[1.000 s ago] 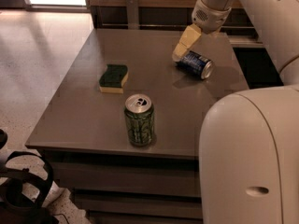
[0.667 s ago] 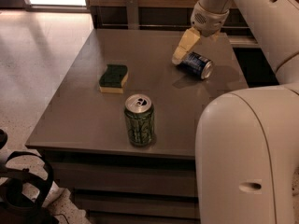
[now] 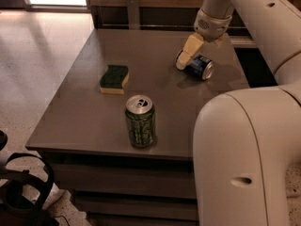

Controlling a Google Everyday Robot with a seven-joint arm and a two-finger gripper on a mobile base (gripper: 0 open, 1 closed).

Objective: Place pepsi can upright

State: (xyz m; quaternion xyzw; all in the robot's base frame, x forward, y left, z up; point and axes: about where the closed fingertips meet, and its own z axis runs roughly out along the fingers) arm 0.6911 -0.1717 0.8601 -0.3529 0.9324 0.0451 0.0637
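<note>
The worktop [image 3: 84,121] carries everything. At its far right the pincer [image 3: 187,55] hangs tip-down at the left end of the pepsi can [image 3: 200,67], which lies on its side (pincer apart or together: I cannot tell). The green can [image 3: 140,121] stands upright near the front, with the sponge [image 3: 114,78] behind it to the left.

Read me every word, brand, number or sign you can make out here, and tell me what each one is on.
No text here can be read.
pepsi can, lying on its side: pale markings, too blurred to read.
green can, upright: pattern only, no legible words.
sponge: none.
gripper, at the pepsi can's left end: none.
</note>
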